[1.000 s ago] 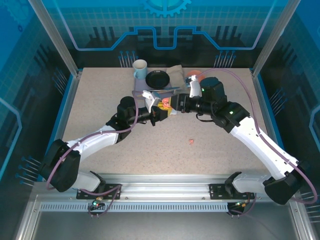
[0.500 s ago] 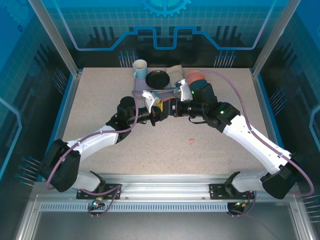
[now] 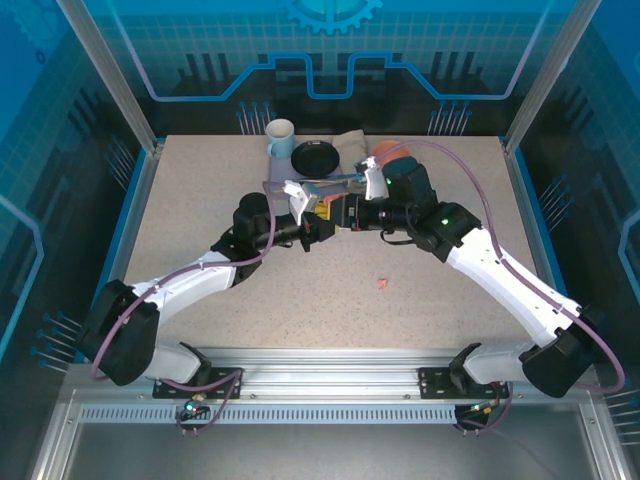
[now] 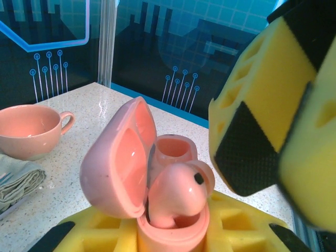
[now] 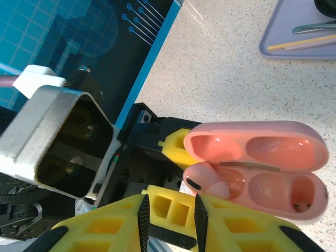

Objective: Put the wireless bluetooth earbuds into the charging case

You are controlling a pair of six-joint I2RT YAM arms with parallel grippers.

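Two claws meet nose to nose near the middle of the table (image 3: 200,200). The left claw (image 3: 322,222) is clamped on the base of the pink charging case (image 4: 121,168), one yellow finger on either side, holding it upright with its lid swung open toward 10 o'clock in the left wrist view. One salmon-pink earbud (image 4: 178,194) sits in the nearer socket of that case, its rounded head and dark sensor dot standing above the rim; the socket behind it, at 12 o'clock, is empty.

Seen from the right wrist, the right claw (image 5: 170,215) hangs just short of the case, which lies at about 2 o'clock from its fingertips, with the seated earbud's head just past them at 1 o'clock. These fingers are parted, but I cannot tell whether they touch the earbud.

From above, a second pink earbud (image 3: 381,282) lies loose on the table at about 5 o'clock from the case, well apart from both claws.
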